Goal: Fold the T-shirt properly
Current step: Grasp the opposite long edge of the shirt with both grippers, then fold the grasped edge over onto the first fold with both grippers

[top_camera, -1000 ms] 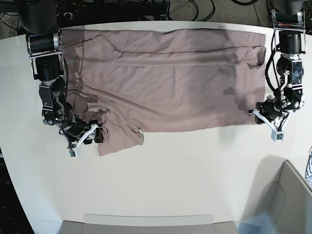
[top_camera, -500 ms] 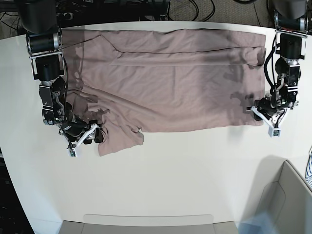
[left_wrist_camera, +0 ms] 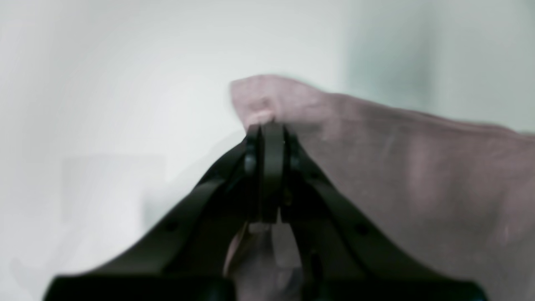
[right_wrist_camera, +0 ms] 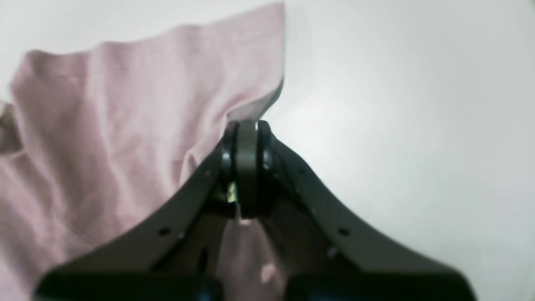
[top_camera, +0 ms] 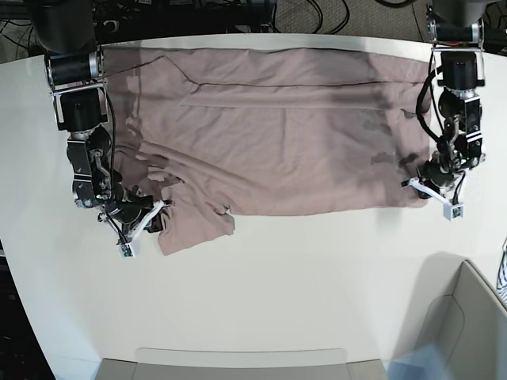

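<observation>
On the white table (top_camera: 301, 269), both grippers, spread wide a second ago, now pinch the T-shirt (top_camera: 269, 127) lying along the far edge: left gripper (top_camera: 418, 180) and right gripper (top_camera: 150, 212) at its near corners, ready to fold.

There was one dusty mauve-pink cotton T-shirt (top_camera: 277, 127) across the upper frame on one white table (top_camera: 277, 293). Two black robot arms stood there, one left gripper (top_camera: 432, 192) and one right gripper (top_camera: 142, 226).

White table (top_camera: 301, 269); mauve-pink T-shirt (top_camera: 277, 134) spread flat across far half, corners seemingly lifted
</observation>
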Action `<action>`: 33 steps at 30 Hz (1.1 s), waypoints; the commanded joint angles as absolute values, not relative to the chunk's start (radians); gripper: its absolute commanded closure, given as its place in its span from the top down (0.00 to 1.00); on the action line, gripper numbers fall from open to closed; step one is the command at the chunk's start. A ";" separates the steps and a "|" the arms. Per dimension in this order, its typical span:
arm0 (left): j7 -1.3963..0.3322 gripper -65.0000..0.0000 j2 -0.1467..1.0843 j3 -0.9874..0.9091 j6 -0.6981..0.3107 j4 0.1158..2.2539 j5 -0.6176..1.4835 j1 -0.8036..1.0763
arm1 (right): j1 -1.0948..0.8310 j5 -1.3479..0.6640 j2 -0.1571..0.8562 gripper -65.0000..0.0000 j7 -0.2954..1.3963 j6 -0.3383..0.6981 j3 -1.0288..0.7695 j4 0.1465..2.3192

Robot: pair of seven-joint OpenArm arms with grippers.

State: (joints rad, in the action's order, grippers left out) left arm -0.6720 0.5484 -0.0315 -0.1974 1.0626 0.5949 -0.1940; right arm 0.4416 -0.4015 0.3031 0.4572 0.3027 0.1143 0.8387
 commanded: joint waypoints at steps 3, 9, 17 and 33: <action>-0.651 0.00 0.572 -0.085 -0.197 1.179 0.595 -0.160 | 0.443 -0.421 0.340 0.00 0.437 0.308 0.108 0.960; -0.697 0.00 0.570 -0.163 -0.197 1.294 0.596 -0.082 | 0.358 -0.421 0.360 0.00 0.533 0.308 -0.004 1.130; -0.699 0.00 0.570 -0.228 -0.197 1.463 0.596 0.028 | 0.229 -0.421 0.352 0.00 0.639 0.308 -0.168 1.399; -0.723 0.00 0.545 -0.326 -0.197 1.635 0.596 0.239 | -0.061 -0.423 0.346 0.00 0.745 0.308 -0.371 1.761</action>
